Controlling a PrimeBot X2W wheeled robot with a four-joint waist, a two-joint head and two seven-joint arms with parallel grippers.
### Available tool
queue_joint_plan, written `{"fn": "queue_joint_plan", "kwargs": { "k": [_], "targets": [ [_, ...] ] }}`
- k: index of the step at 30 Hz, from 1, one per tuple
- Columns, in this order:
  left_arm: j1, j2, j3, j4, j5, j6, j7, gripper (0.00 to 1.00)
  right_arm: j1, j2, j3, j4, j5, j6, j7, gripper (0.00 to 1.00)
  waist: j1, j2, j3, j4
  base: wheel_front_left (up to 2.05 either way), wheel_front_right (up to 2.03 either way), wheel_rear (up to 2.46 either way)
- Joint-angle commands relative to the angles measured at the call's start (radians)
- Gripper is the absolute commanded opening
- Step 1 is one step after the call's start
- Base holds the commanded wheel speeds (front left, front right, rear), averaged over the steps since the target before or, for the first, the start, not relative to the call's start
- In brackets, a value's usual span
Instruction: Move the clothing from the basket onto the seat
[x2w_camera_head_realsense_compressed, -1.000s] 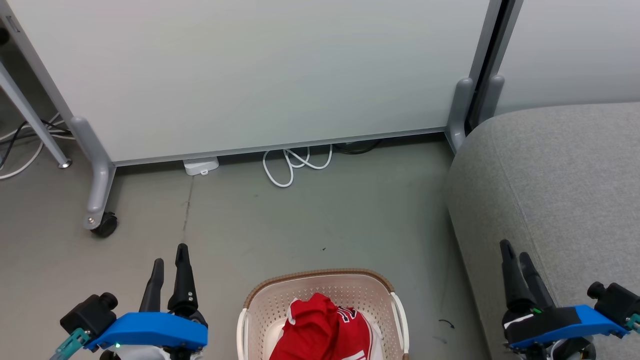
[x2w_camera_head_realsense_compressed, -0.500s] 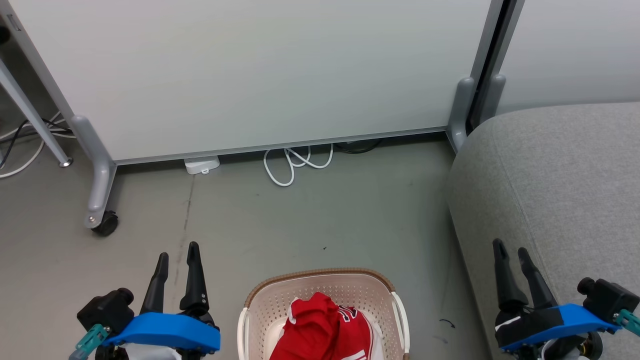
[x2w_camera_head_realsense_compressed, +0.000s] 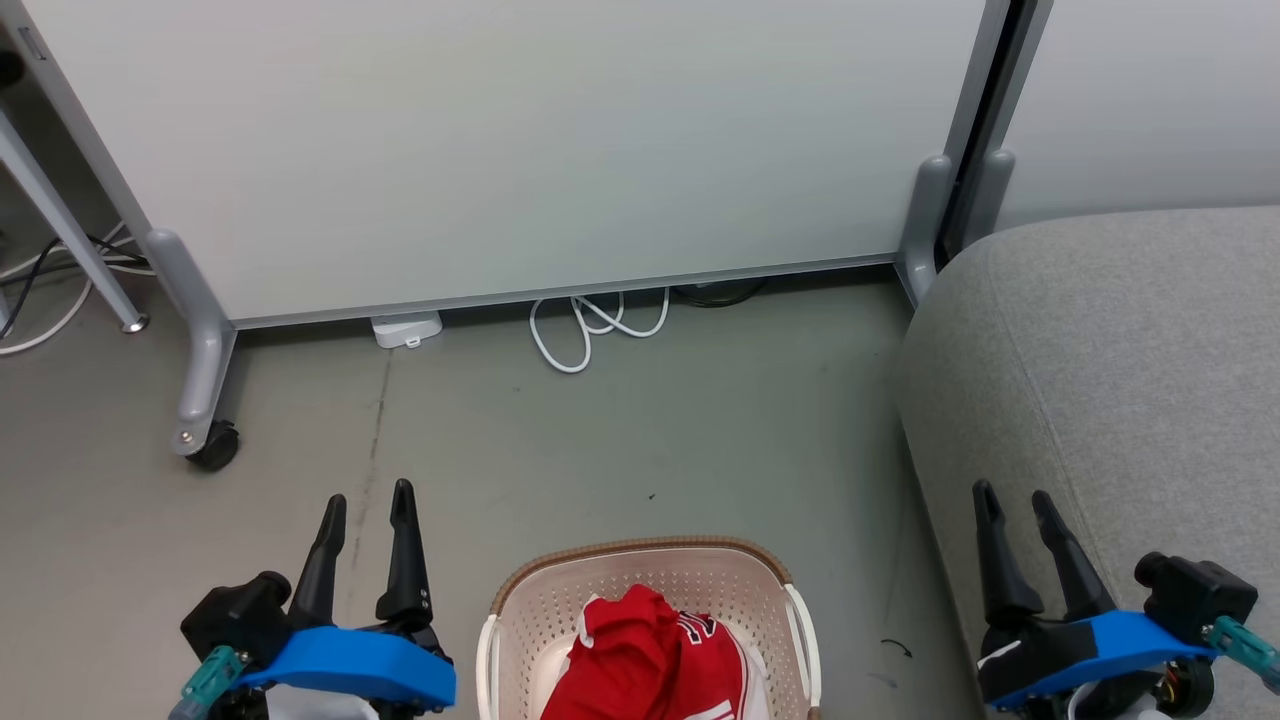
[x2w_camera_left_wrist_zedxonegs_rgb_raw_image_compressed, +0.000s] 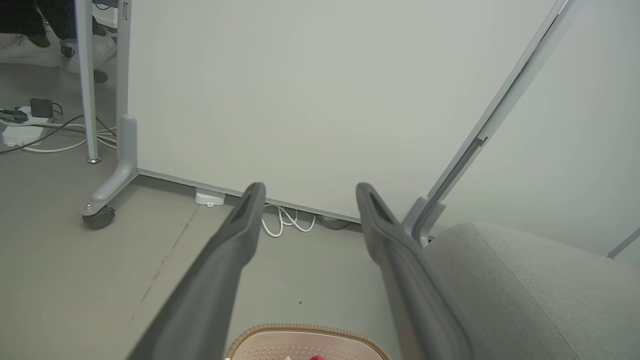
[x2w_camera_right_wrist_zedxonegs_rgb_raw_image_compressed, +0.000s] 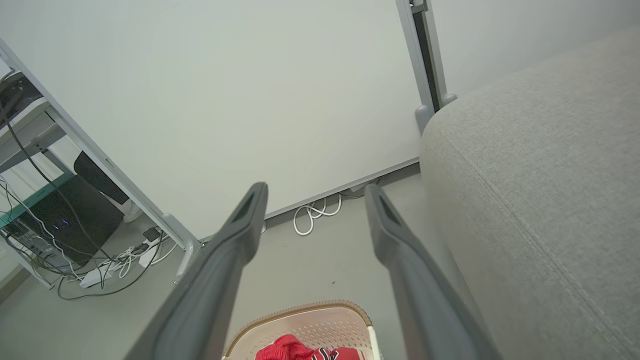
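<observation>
**Head view.** At bottom centre, oval basket (x2w_camera_head_realsense_compressed: 640, 552) of cream perforated plastic, with a brown woven-look rim and white handles on both sides. Near end cut off by the frame, so long axis hard to judge. Inside it, the clothing (x2w_camera_head_realsense_compressed: 640, 655): soft red fabric heaped in folds. Plain red piece uppermost and leftward, striped jersey with black-and-white numbering peeking out on the right. Crumpled, pointing no clear way.

To the right, the seat (x2w_camera_head_realsense_compressed: 1130, 380): grey woven upholstery, rounded edge, stitched seam across its top. Near the basket, with a strip of bare floor (x2w_camera_head_realsense_compressed: 640, 440) between them.

At lower left, left gripper (x2w_camera_head_realsense_compressed: 368, 495) over bare floor, dark tapered fingers spread, nothing between them. At lower right, right gripper (x2w_camera_head_realsense_compressed: 1011, 492) just beside the seat's rounded side, fingers likewise spread and empty.

Beyond, smooth pale partition panel (x2w_camera_head_realsense_compressed: 500, 150) on grey feet with a caster (x2w_camera_head_realsense_compressed: 212, 447), and a looped white cable (x2w_camera_head_realsense_compressed: 590, 330) at its base. Open floor between panel and basket.

**Left wrist view.** Two matte grey fingers wide apart, framing cable and panel base. Basket's woven rim at the bottom edge, a speck of red within. Seat's rounded corner at lower right.

**Right wrist view.** Fingers parted, empty. Basket's far end and red folds low between them. Seat close on the right, coarse weave and seam plain. Tangle of cords (x2w_camera_right_wrist_zedxonegs_rgb_raw_image_compressed: 115, 265) on the floor at left.
</observation>
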Motion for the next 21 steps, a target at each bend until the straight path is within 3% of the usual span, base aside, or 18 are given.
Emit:
{"fn": "queue_joint_plan", "kwargs": {
  "k": [1, 21],
  "targets": [
    [-0.016, 0.006, -0.004, -0.004, 0.021, -0.001, -0.008, 1.0, -0.02, -0.008, 0.002, -0.002, -0.024, 0.002, -0.007, 1.0, 0.0, 0.0, 0.0, 0.001, 0.0, 0.0, 0.0],
    [-0.018, 0.007, -0.023, 0.024, 0.129, 0.015, -0.05, 1.0, -0.024, -0.008, 0.007, 0.019, -0.188, 0.002, -0.05, 1.0, 0.0, 0.0, 0.001, 0.005, 0.0, 0.0, 0.0]
  ]
}}
